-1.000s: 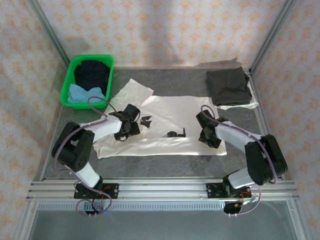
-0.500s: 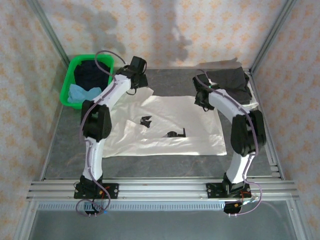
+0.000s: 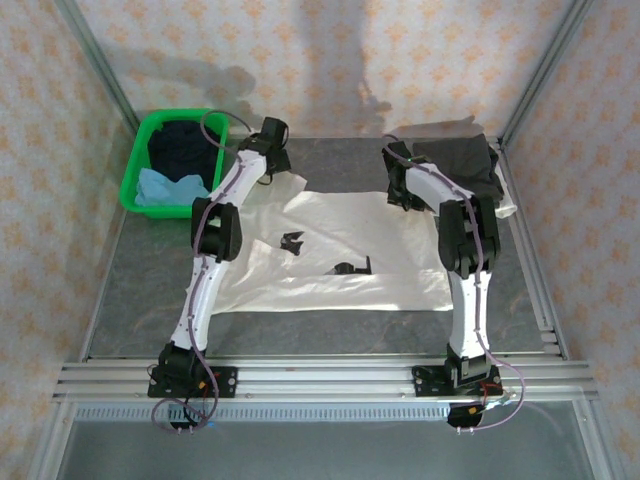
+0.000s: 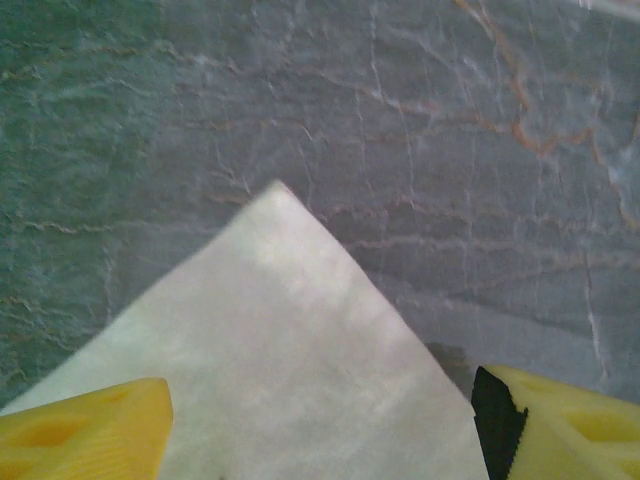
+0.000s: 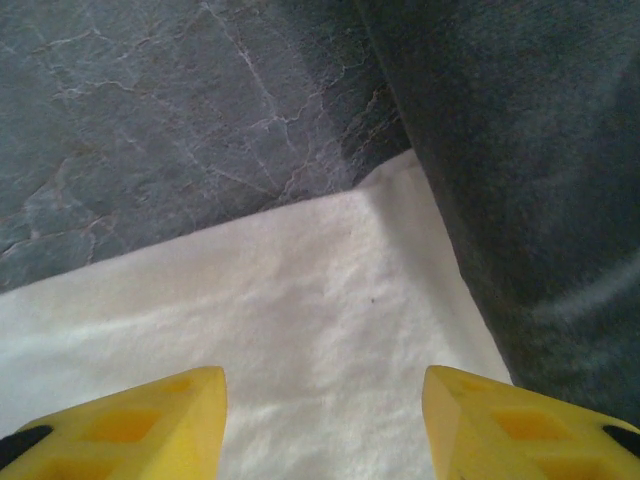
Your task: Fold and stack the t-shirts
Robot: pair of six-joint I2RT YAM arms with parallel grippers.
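1. A green plastic basket (image 3: 128,190) stands at the far left corner of the grey tabletop (image 3: 150,270). It holds a dark navy t-shirt (image 3: 182,148) at the back and a crumpled light blue t-shirt (image 3: 165,187) at the front.
2. The left gripper (image 3: 271,158) (image 4: 320,430) hangs over the far left sleeve of the off-white t-shirt (image 3: 340,225). In the left wrist view its yellow fingers (image 4: 80,435) are spread and grasp nothing, and the sleeve's pointed corner lies flat below them.
3. The off-white t-shirt lies spread flat at the table's centre, with small black prints (image 3: 292,242) on its near half.
4. The right gripper (image 3: 398,195) (image 5: 320,420) hangs over the shirt's far right corner. Its jaws are released, and its fingers (image 5: 140,425) straddle bare cloth.
5. A folded dark grey t-shirt (image 3: 455,170) lies at the far right, its edge touching that off-white corner.
6. One second earlier both arms are folded low over the shirt's near half. Now both are stretched to its far edge. The basket, its contents and the grey shirt lie unchanged.
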